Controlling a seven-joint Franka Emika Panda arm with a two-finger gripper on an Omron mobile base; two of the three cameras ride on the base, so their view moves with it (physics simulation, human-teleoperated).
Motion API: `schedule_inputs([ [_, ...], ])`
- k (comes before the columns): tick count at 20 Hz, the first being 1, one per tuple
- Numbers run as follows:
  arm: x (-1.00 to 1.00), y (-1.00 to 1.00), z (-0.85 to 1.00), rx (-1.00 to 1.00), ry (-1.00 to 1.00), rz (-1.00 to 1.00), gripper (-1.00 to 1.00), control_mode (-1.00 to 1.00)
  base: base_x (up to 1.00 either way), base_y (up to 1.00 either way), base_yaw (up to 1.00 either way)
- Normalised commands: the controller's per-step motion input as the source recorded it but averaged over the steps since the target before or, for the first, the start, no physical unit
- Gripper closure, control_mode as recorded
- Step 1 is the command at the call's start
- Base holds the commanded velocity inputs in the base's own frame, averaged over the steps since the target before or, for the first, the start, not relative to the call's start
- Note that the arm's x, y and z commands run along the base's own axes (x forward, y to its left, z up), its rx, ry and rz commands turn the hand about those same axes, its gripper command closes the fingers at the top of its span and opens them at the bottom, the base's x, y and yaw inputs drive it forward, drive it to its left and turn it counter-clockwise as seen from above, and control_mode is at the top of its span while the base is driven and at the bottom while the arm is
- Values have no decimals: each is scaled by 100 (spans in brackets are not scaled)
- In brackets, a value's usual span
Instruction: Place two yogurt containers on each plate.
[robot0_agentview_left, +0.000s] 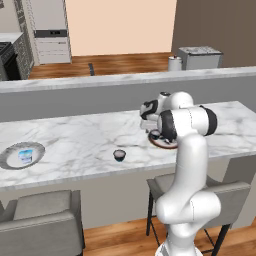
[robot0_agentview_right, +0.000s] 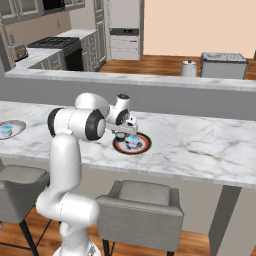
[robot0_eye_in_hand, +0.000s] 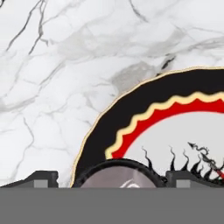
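Note:
My gripper (robot0_eye_in_hand: 114, 181) hangs open just over the plate with the dark reddish-brown rim (robot0_eye_in_hand: 98, 144), its fingertips (robot0_eye_in_hand: 41, 179) wide apart on either side of a dark round yogurt container with a pale top (robot0_eye_in_hand: 120, 174) that sits on the plate. In the right base view this plate (robot0_agentview_right: 144, 146) also holds a light blue and white container (robot0_agentview_right: 133, 142) beside the gripper (robot0_agentview_right: 121, 134). Another dark container (robot0_agentview_left: 119, 155) stands alone on the counter. At the far left, the silver-grey plate (robot0_agentview_left: 10, 159) carries a light blue container (robot0_agentview_left: 25, 156).
The marble counter (robot0_agentview_left: 75, 140) has a raised grey ledge (robot0_agentview_left: 75, 82) behind it. Grey stools (robot0_agentview_left: 42, 220) stand under its front edge. My own arm (robot0_agentview_left: 187, 150) covers part of the reddish-rimmed plate in the left base view.

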Motion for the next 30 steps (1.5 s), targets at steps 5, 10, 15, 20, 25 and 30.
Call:
schedule_inputs([
  [5,-1,-3,37,0,0,0,-100,-100,0,0,0],
  [10,-25,2,20,0,0,0,-100,-100,0,0,0],
  [15,-69,48,0,0,0,0,-100,-100,0,0,0],
  [20,-64,79,0,0,2,0,-100,-100,0,0,0],
  [25,-54,61,0,0,5,0,-100,-100,0,0,0],
  [30,-25,58,-7,0,3,0,-100,-100,0,0,0],
])
